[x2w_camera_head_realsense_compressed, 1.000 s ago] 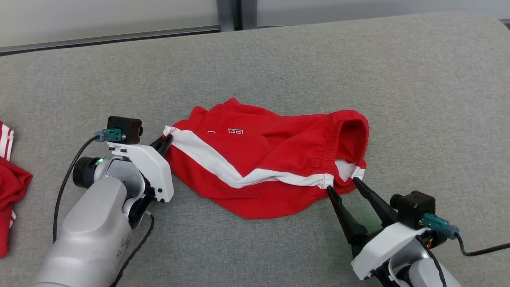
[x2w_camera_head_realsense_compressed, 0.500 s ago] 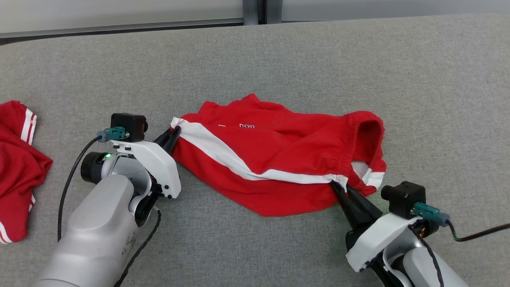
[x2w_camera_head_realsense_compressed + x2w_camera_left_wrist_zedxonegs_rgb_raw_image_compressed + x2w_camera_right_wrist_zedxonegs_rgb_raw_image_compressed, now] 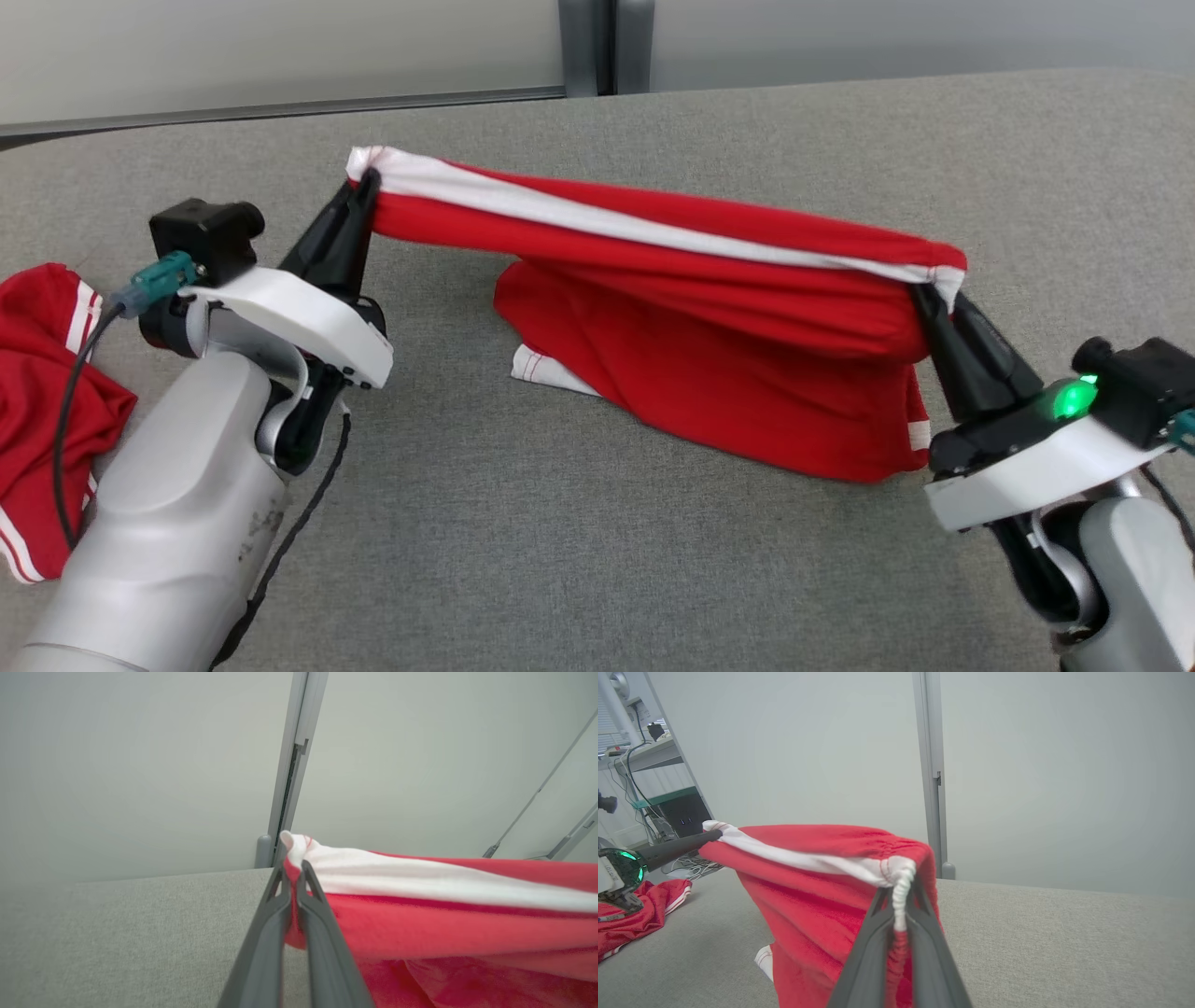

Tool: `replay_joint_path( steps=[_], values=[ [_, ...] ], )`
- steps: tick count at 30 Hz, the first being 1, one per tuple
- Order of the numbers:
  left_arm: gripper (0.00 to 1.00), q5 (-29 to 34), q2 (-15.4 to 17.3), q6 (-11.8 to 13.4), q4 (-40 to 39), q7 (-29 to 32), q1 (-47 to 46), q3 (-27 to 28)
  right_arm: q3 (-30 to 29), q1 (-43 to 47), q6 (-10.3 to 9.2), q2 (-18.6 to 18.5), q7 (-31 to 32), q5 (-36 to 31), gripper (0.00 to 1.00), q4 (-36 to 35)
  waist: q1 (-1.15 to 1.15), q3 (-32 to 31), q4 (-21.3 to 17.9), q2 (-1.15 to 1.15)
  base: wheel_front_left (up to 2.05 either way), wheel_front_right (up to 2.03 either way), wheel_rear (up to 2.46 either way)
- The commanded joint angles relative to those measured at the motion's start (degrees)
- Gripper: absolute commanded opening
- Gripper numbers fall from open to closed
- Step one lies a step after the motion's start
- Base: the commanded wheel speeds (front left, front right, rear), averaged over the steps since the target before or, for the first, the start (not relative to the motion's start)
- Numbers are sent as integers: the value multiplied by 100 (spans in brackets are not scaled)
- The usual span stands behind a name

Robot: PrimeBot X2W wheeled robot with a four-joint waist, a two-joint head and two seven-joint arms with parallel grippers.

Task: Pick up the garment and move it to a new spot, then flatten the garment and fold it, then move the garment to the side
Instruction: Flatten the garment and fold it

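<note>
While the left gripper [image 3: 364, 182] and right gripper [image 3: 922, 291] each pinch one end, the shorts [image 3: 709, 327] hang stretched lengthwise between them.

Wide-open grey surface [image 3: 579, 541] across the lower middle of the frame and along the upper right, plenty of passing room there. The red garment [image 3: 728, 373] hangs as a barrier across the centre, strung between the left gripper [image 3: 362, 187] and right gripper [image 3: 926, 291], lower folds touching the surface, with a gap under the raised band at its left end. At the left edge a second red cloth [image 3: 42, 392] sits just beside the left forearm [image 3: 177, 495], and the wall [image 3: 280, 47] closes off the top.
</note>
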Motion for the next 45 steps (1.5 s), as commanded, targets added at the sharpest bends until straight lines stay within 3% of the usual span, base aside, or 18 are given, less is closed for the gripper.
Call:
replay_joint_path(
  steps=[1, 5, 11, 16, 22, 30, 36, 45],
  values=[
    [0, 62, 205, 150, -412, -78, -9, 155, -197, -118, -5, -161, 64, 26, 0, -289, 0, -141, 35, 0, 0, 0, 0],
    [0, 196, 375, 377, -1184, -107, 1, 294, -535, -242, -9, -343, 232, -45, 0, -665, 0, -311, 47, 0, 0, 0, 0],
    [0, 469, 722, 921, -2766, 58, 104, 407, -1174, -495, -10, -597, 681, -30, 0, -1308, 0, -607, 36, 0, 0, 0, 0],
    [0, 473, 878, 1255, -3659, 436, 233, 421, -1528, -576, -11, -561, 966, -41, 0, -1593, 0, -654, -1, 0, 0, 0, 0],
    [0, 358, 849, 1307, -3939, 720, 13, 412, -1633, -872, -10, -449, 1131, 48, 0, -1584, 0, -380, -58, 0, 0, 0, 0],
    [0, 352, 378, 932, -2877, 556, -1402, 464, -1426, -2310, -8, -428, 1055, 249, 0, -907, 0, 380, -52, 0, 0, 0, 0],
    [0, 602, -105, 673, -1257, -26, -2820, 646, -921, -3929, -8, -211, 598, 306, 0, 407, 0, 698, -72, 0, 0, 0, 0],
    [0, 969, -660, 390, 520, -130, -2622, 706, 91, -4420, -6, 337, -234, 317, 0, 2652, 0, 1052, 10, 0, 0, 0, 0]
  ],
)
